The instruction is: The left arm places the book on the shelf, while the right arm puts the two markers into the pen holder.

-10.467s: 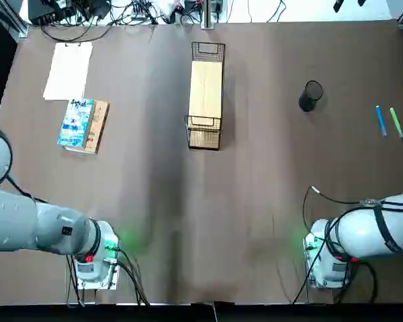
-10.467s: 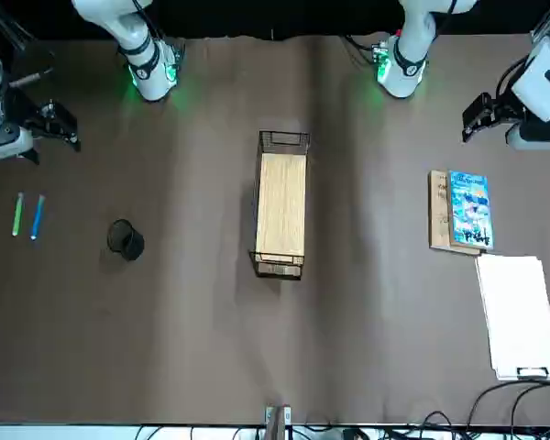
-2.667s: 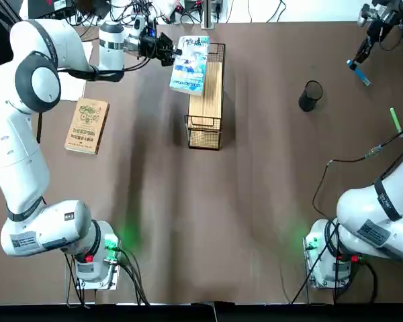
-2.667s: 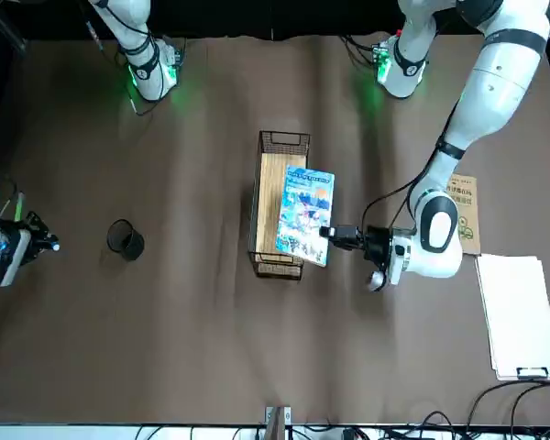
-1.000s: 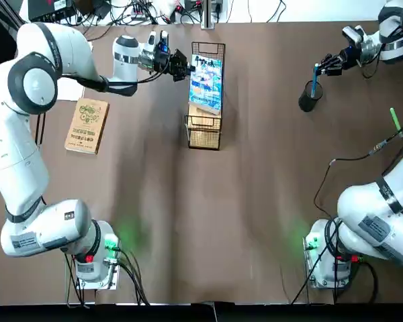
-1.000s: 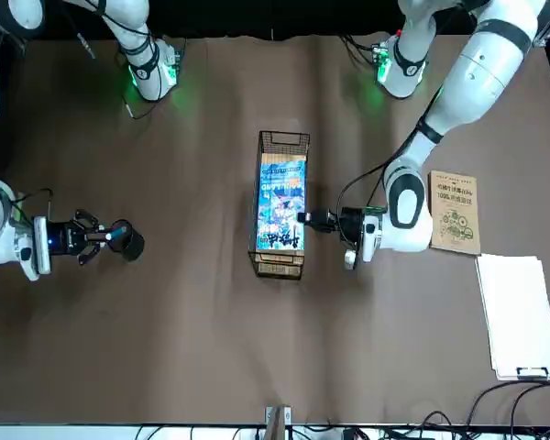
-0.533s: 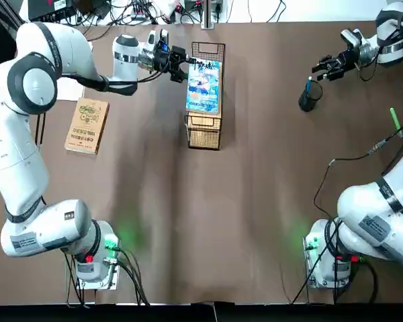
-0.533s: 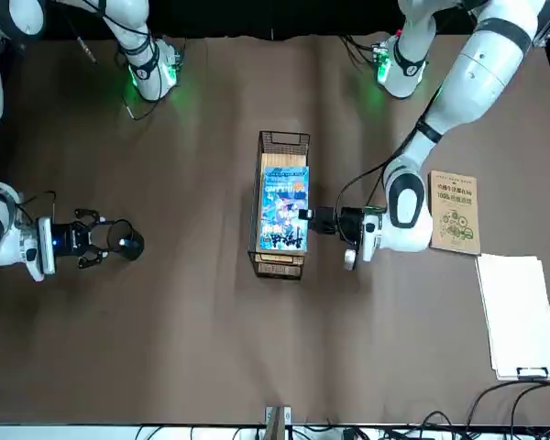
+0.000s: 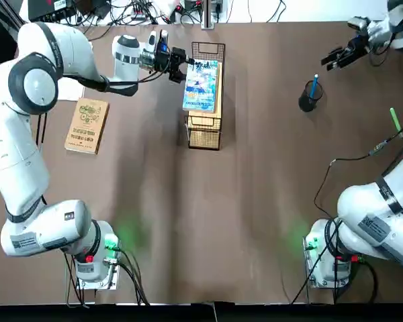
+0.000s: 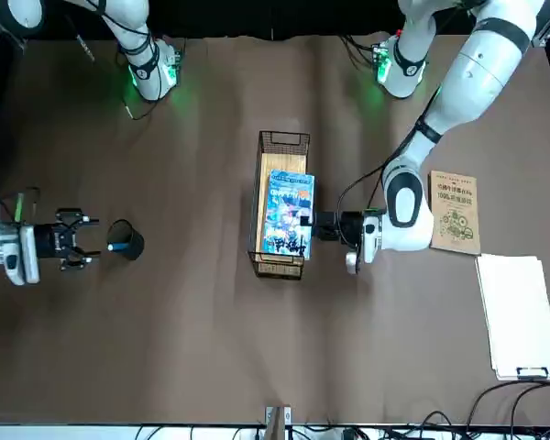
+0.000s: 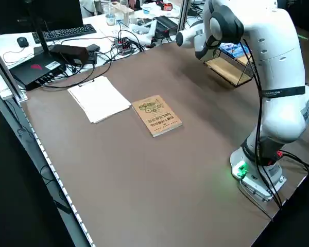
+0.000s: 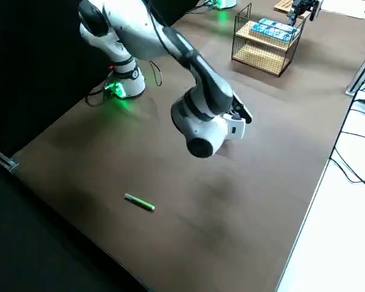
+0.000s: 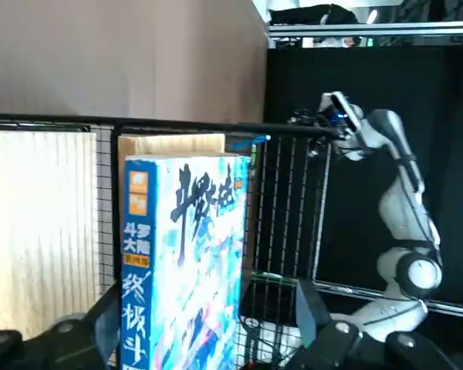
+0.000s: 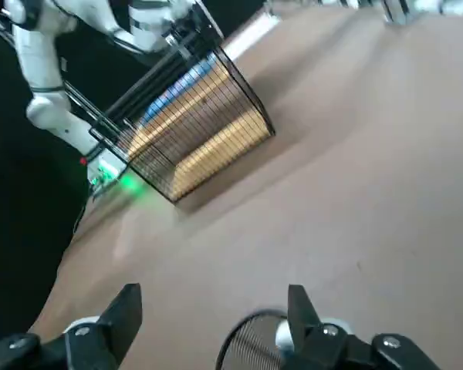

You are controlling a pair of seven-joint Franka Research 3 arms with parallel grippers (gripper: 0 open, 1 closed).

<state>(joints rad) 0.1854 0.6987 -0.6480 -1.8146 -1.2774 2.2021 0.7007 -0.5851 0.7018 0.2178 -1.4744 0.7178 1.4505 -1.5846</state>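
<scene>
The blue and white book [image 9: 201, 86] [image 10: 289, 213] lies flat on the wooden top of the wire shelf [image 9: 205, 117] [image 10: 277, 261]. My left gripper [image 9: 180, 66] [image 10: 319, 225] is open just beside the book's edge, its fingers [image 13: 307, 307] spread wide. The blue marker [image 9: 314, 87] stands in the black mesh pen holder [image 9: 307, 100] [image 10: 126, 241]. Past the holder on its far right side, my right gripper [image 9: 336, 58] [image 10: 73, 240] hangs open and holds nothing. The green marker [image 9: 395, 123] [image 12: 139, 202] lies on the table at the right.
A tan kraft-cover book [image 9: 86, 125] [image 11: 159, 114] and a white paper sheet [image 10: 518, 314] [image 11: 99, 98] lie on the left side. Cables and equipment [image 9: 121, 10] crowd the far edge. Both arm bases glow green at the near edge.
The right gripper let the blue marker drop into the holder, opened and drew back toward the far right. The left gripper opened and pulled slightly off the book, which settled flat on the shelf.
</scene>
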